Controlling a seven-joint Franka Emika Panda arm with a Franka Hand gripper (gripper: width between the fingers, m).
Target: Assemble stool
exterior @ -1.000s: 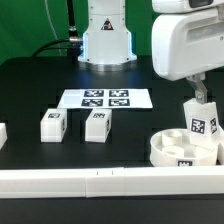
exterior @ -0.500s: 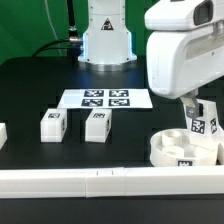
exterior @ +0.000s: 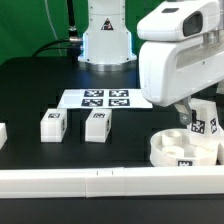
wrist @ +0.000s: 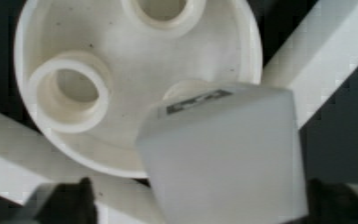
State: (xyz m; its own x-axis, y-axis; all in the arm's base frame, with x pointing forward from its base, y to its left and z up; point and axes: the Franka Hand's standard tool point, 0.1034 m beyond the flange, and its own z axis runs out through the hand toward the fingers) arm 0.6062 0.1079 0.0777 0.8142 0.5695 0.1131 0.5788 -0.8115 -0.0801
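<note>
Leg block (exterior: pixel 205 122), judged light, rigid and slick, best pinched across its flat sides, stands in the seat disc (exterior: pixel 172 150) at the bench's near right. Both views show the tool (wrist: pixel 197 200) straddling it, not yet gripping. Only the exterior view shows a spare block (exterior: pixel 52 124) and its twin (exterior: pixel 97 124) at left.

A robot lab: marker board (exterior: pixel 105 98), black table (exterior: pixel 30 90).

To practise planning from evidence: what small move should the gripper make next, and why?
Probably close the fingers on the white rectangular plastic leg block: the open gripper straddles it in the round white seat disc.
</note>
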